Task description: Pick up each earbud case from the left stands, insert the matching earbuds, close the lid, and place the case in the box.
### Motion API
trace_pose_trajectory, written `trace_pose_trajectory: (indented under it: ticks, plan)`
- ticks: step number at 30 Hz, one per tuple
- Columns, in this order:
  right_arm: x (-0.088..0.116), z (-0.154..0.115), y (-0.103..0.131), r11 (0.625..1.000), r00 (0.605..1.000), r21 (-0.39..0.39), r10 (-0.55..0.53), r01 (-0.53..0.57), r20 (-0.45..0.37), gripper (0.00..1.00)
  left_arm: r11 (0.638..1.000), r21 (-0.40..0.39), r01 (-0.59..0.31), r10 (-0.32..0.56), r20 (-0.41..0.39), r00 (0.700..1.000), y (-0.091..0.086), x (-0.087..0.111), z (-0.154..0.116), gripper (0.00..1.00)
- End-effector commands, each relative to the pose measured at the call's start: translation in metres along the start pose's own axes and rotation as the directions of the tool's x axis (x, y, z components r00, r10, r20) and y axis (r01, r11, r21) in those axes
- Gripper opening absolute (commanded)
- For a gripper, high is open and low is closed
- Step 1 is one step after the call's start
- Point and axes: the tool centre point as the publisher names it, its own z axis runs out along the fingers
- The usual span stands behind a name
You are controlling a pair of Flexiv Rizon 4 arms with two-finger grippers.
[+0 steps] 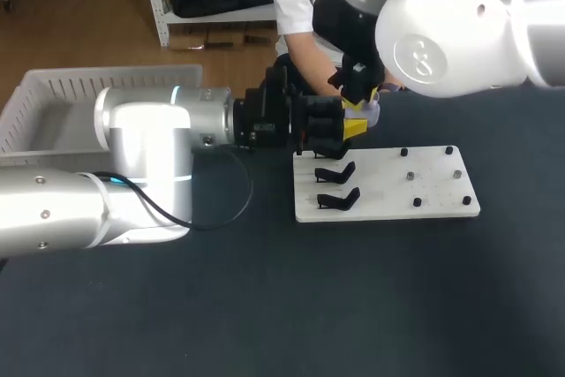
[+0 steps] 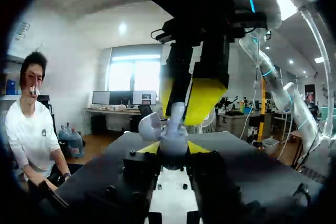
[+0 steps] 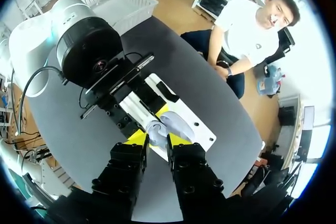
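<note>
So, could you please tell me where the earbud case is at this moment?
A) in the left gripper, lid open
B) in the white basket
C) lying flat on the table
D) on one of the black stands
A: in the left wrist view the earbud case sits clamped between the left gripper's yellow tips with its lid up, while the right gripper holds an earbud just above it.
</note>
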Motion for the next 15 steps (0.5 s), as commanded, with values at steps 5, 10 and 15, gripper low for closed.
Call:
trace_pose_trajectory:
  ticks: [5,10,15]
  plan:
    - [0.0,0.001,0.001,1.0,1.0,0.001,-0.005,0.005,-0.005,0.37,1.0,-0.007,-0.004,0.004,0.003,1.0,-0.002,-0.002,0.001,0.0]
    - [0.0,-0.005,0.004,1.0,1.0,0.011,-0.015,0.015,-0.003,0.35,1.0,-0.007,-0.004,0.004,0.003,1.0,-0.002,-0.002,0.001,0.0]
    - [-0.003,-0.026,0.006,1.0,0.999,0.01,-0.008,0.007,0.053,0.37,1.0,-0.007,-0.004,0.004,0.003,1.0,-0.002,-0.002,0.001,0.0]
